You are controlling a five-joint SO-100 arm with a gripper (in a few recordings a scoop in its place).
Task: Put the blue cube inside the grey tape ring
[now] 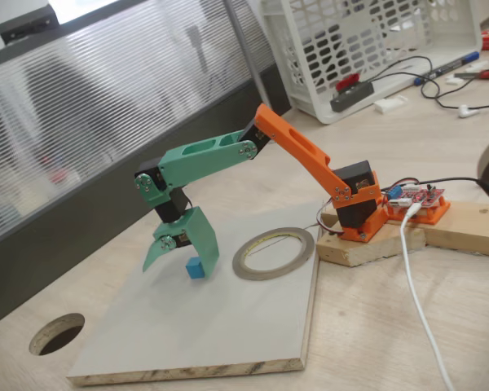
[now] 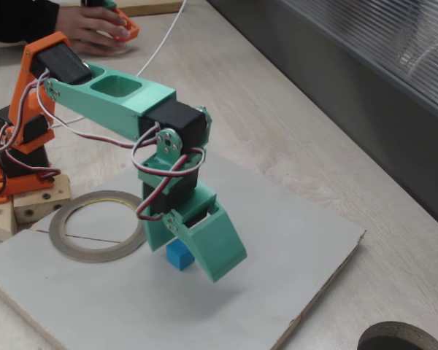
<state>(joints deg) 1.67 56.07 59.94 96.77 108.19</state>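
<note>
The tiny blue cube (image 1: 196, 267) (image 2: 178, 254) rests on the white board (image 1: 196, 326) (image 2: 277, 240). My green gripper (image 1: 178, 265) (image 2: 188, 262) points down over it, open. The cube sits between the fingers, close against the wide finger (image 1: 202, 240) (image 2: 217, 248), which partly hides it in one fixed view. The thin finger (image 1: 153, 254) stands apart from the cube. The grey tape ring (image 1: 273, 252) (image 2: 95, 224) lies flat on the board a short way from the cube, towards the arm's orange base (image 1: 354, 204) (image 2: 18, 138). Its hollow centre holds nothing.
A round dark hole (image 1: 57, 332) (image 2: 401, 339) is cut through the wooden tabletop beside the board's corner. A white basket (image 1: 367, 49), cables and pens lie at the back behind the base. A grey wall panel (image 1: 106, 106) runs along the table's far side.
</note>
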